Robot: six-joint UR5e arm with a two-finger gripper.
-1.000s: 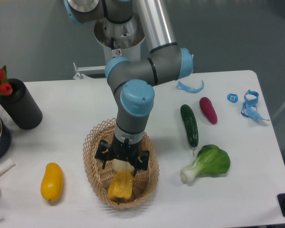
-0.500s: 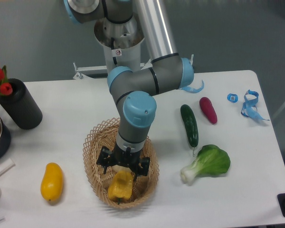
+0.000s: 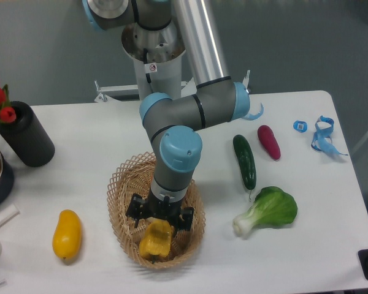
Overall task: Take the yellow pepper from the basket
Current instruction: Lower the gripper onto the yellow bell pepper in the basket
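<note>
I had the gripper (image 3: 159, 222) down in the basket (image 3: 120, 191), spread wide, right over the yellow pepper (image 3: 156, 239); whether it touched, I couldn't tell.

No legible text, brand, or number anywhere in view. One small round sticker (image 3: 151, 67) with a red mark sits on the silver base column (image 3: 154, 58) of the arm; its content is too small to read. The small blue tag (image 3: 300, 126) on the table (image 3: 80, 131) has a pale centre, but no characters can be made out on it. The blue ribbon (image 3: 324, 136) near it carries no readable print.
</note>
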